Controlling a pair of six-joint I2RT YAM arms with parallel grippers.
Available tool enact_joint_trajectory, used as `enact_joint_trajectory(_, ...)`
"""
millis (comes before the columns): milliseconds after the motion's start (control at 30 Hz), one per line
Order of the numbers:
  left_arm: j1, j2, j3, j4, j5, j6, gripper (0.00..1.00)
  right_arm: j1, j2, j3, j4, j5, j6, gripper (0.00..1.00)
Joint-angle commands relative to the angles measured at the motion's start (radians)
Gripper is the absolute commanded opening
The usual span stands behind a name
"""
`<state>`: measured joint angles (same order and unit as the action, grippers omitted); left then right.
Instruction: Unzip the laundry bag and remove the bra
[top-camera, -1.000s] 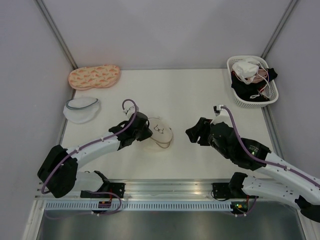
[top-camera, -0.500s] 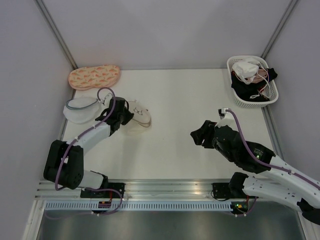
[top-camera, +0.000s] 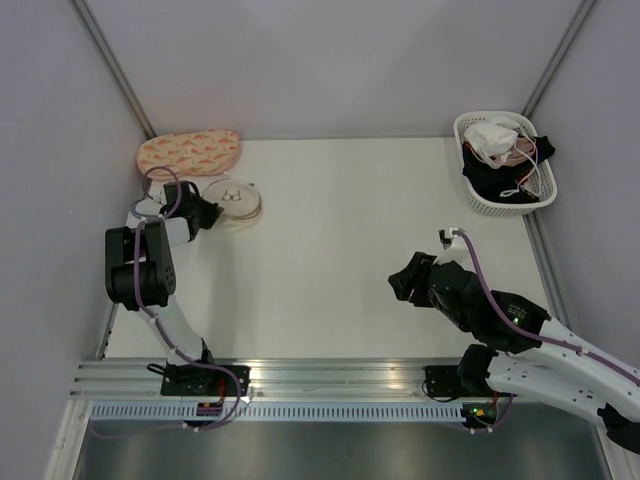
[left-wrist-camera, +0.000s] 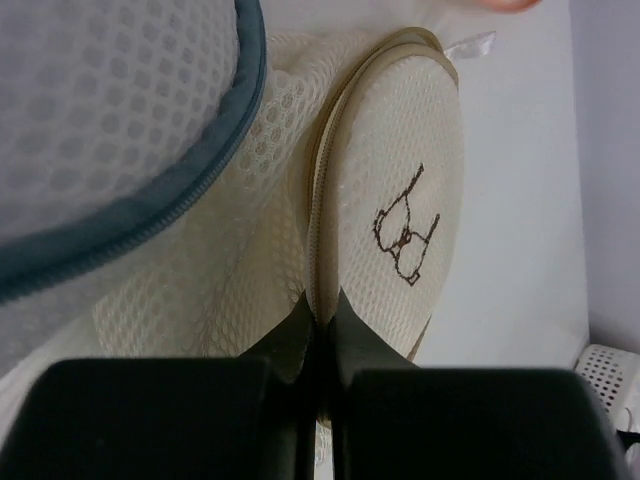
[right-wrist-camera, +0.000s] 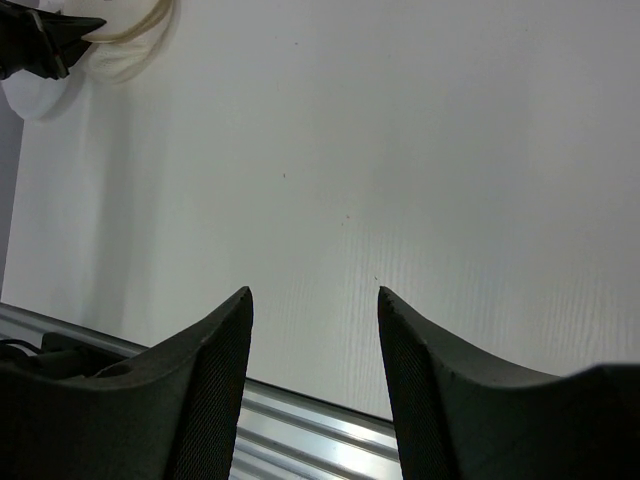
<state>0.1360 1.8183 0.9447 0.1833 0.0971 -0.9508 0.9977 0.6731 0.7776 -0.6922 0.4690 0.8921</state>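
The cream mesh laundry bag (top-camera: 234, 203) lies at the back left of the table, its flat face with the small bra symbol (left-wrist-camera: 405, 225) turned up. My left gripper (top-camera: 204, 216) is shut on the bag's zip rim (left-wrist-camera: 322, 200); the black fingertips (left-wrist-camera: 300, 322) pinch the seam. The bag (right-wrist-camera: 128, 42) also shows small in the right wrist view. A white padded bra (top-camera: 490, 136) lies on top in the basket. My right gripper (top-camera: 404, 281) hovers open over bare table at the right, with nothing between its fingers (right-wrist-camera: 215, 345).
A white mesh pouch with a grey-blue rim (left-wrist-camera: 120, 130) lies against the bag's left side. A peach patterned pouch (top-camera: 188, 152) sits behind it. The white basket (top-camera: 500, 209) at the back right also holds pink and black garments. Grey walls close in both sides.
My left arm has swung from mid-table to the back left, dragging the laundry bag with it, and its jaws have closed on the rim. The right arm drew back slightly.
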Motion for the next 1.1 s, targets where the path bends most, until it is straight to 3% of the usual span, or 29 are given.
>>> enact_joint_trajectory(0,0.043,0.047,0.065,0.165,0.154,0.014,0.02,0.004,-0.026,-0.017,-0.029,0.025,0.019,0.58)
enact_joint_trajectory(100,0.066,0.052,0.068,0.231,0.185,-0.006,0.05,0.005,-0.020,-0.023,-0.021,0.031,0.018,0.58)
enact_joint_trajectory(167,0.079,0.053,0.072,0.280,0.223,-0.020,0.25,0.004,-0.003,-0.021,-0.013,0.033,0.013,0.59)
enact_joint_trajectory(200,0.082,0.052,0.069,0.292,0.251,-0.026,0.52,0.004,0.003,-0.020,-0.006,0.033,0.011,0.59)
enact_joint_trajectory(267,0.086,0.027,0.060,0.312,0.262,-0.034,0.70,0.004,0.022,-0.020,0.006,0.031,0.004,0.60)
enact_joint_trajectory(300,0.085,0.015,0.046,0.318,0.265,-0.032,0.86,0.004,0.029,-0.020,0.020,0.025,0.001,0.61)
enact_joint_trajectory(400,0.100,-0.030,0.023,0.349,0.302,-0.039,0.99,0.004,0.048,-0.020,0.036,0.007,-0.016,0.63)
enact_joint_trajectory(600,0.108,-0.198,-0.036,0.292,0.329,-0.043,0.99,0.004,0.020,-0.037,0.069,-0.015,-0.028,0.67)
enact_joint_trajectory(833,0.108,-0.511,-0.147,0.084,0.398,0.050,1.00,0.005,-0.056,-0.050,0.088,-0.032,-0.061,0.70)
enact_joint_trajectory(933,0.106,-0.580,-0.176,-0.017,0.512,0.089,0.99,0.005,-0.066,-0.051,0.097,-0.061,-0.071,0.72)
enact_joint_trajectory(1067,0.083,-0.669,-0.289,-0.028,0.757,0.090,1.00,0.005,-0.067,-0.041,0.106,-0.102,-0.090,0.77)
